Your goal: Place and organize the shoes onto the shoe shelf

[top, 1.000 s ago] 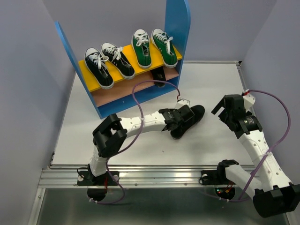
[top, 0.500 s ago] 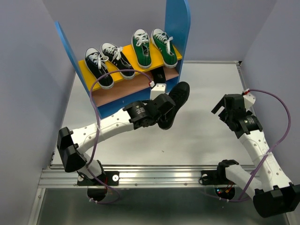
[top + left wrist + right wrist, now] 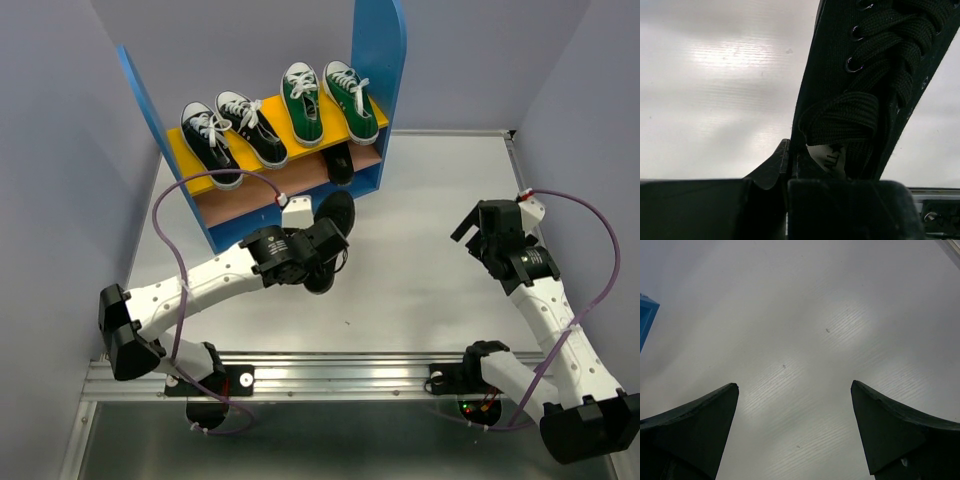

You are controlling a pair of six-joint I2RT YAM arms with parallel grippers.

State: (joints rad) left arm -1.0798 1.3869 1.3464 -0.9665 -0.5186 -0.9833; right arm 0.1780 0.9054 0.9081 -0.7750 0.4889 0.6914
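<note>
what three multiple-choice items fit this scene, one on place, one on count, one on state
1. How many shoes sit on the upper board? A four; B two; C six.
2. The all-black shoe in the left gripper is: A on the upper board; B just in front of the shelf; C by the right arm's base.
3. The right gripper is: A shut on a shoe; B shut on a lace; C open, empty.

1 A, two white-laced black plus two green. 2 B, held near the shelf's front. 3 C, jaws apart over the table.

White counter (image 3: pixel 430 200) bounded by lilac walls (image 3: pixel 60 150) at left, far and right; metal rail (image 3: pixel 340 378) along its near edge.
</note>
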